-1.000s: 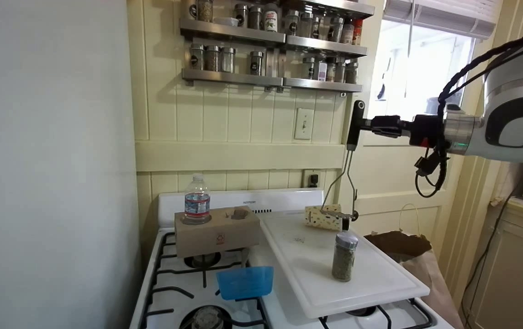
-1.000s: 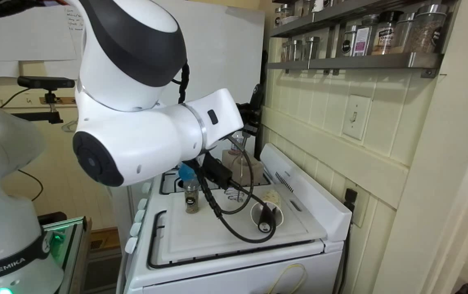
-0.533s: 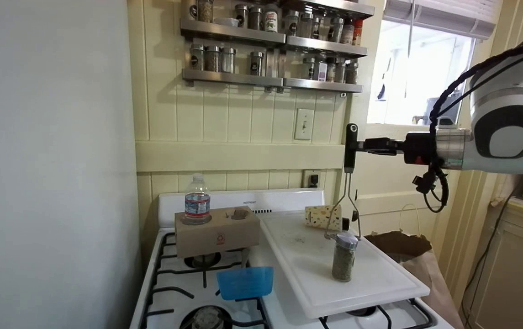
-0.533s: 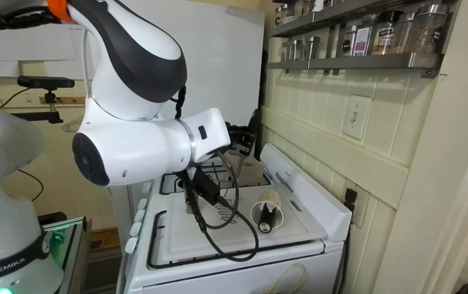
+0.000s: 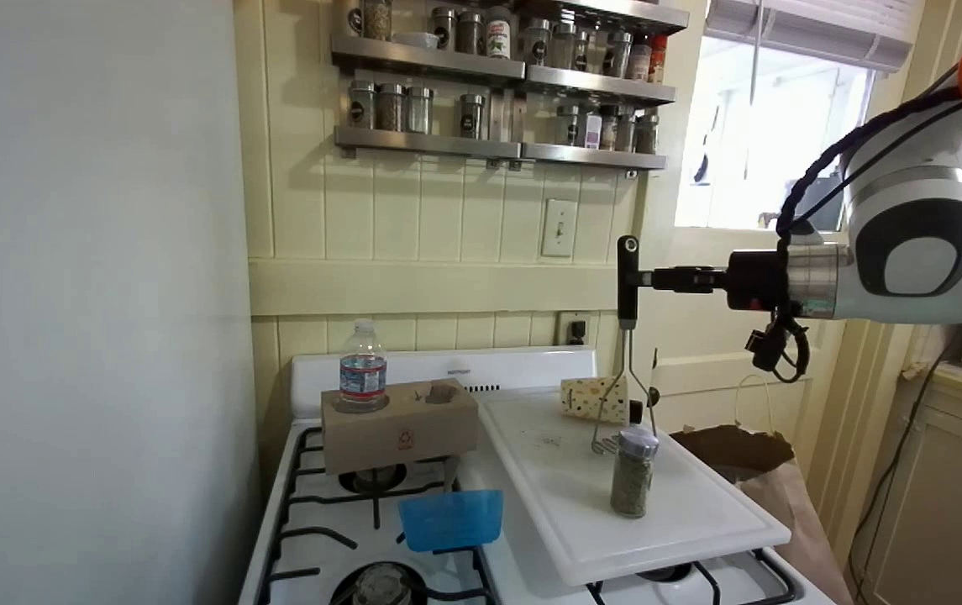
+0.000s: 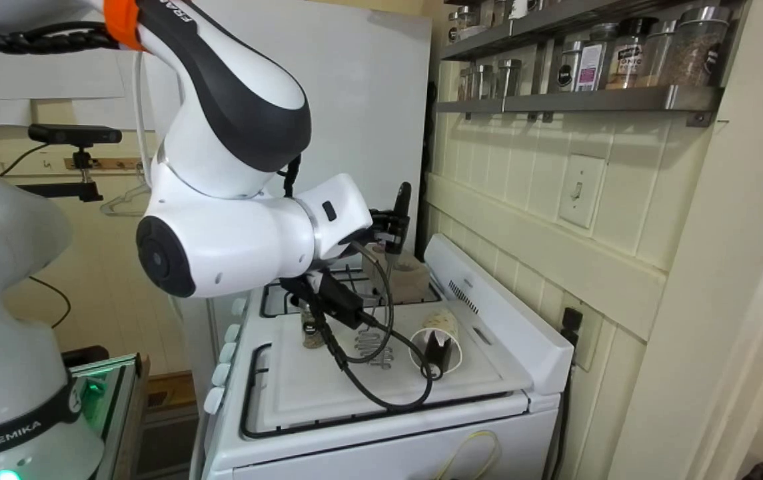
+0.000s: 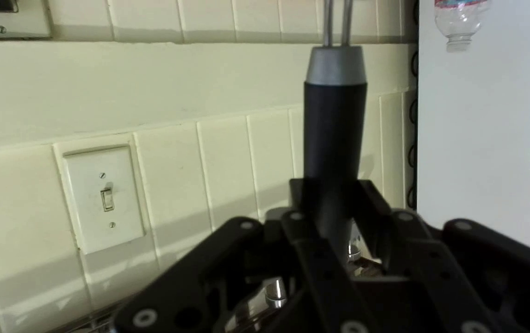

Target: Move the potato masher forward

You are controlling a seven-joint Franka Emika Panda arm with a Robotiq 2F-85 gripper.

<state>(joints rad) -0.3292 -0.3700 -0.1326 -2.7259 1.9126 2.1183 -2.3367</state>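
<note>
The potato masher (image 5: 628, 302) has a black handle, silver wire shaft and a wavy silver head. My gripper (image 5: 645, 279) is shut on its handle, and the masher hangs nearly upright over the white cutting board (image 5: 565, 504). Its head is partly behind the shaker in that exterior view. The masher's head (image 6: 373, 348) also shows low over the board in an exterior view, partly crossed by the arm's cable. I cannot tell whether it touches the board. In the wrist view the masher's handle (image 7: 334, 125) runs up between the fingertips of the gripper (image 7: 332, 196).
A grey-lidded shaker (image 5: 633, 475) stands on the board just in front of the masher's head. A speckled cup (image 5: 586, 400) lies behind it. A cardboard box (image 5: 401, 424) with a bottle (image 5: 362, 370) on it and a blue container (image 5: 451, 519) are on the stove.
My gripper has lowered the masher toward the board and shifted it slightly left in an exterior view. The masher has turned from tilted to nearly upright.
</note>
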